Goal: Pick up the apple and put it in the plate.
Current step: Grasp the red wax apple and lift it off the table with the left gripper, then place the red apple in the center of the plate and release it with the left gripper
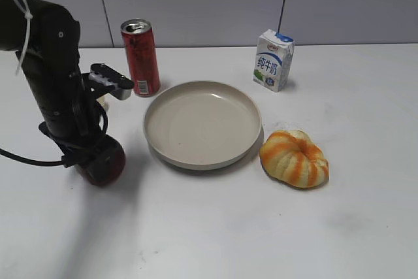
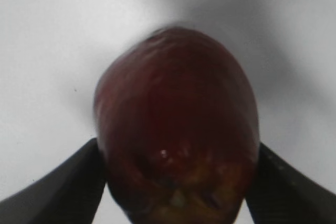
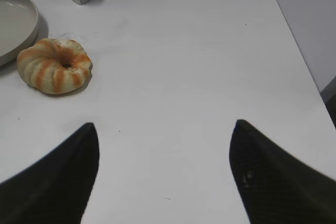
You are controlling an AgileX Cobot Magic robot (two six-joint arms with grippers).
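On the white worktop [image 1: 366, 96] there is one dark maroon-red glossy apple [image 1: 104, 164], one wide round shallow beige plate [image 1: 202, 124], one orange-and-white striped bread roll [image 1: 295, 159], one tall red metal drink can [image 1: 140, 57] with its top opened, and one small white-and-blue milk carton [image 1: 273, 60]. That makes six loose things with the small pale one mostly hidden behind the arm, each of its own kind. One black robot arm [image 1: 55, 89] shows in the exterior view, and two black pincers show across the wrist views: the left pincer [image 2: 176, 182] and the right pincer [image 3: 164, 174].
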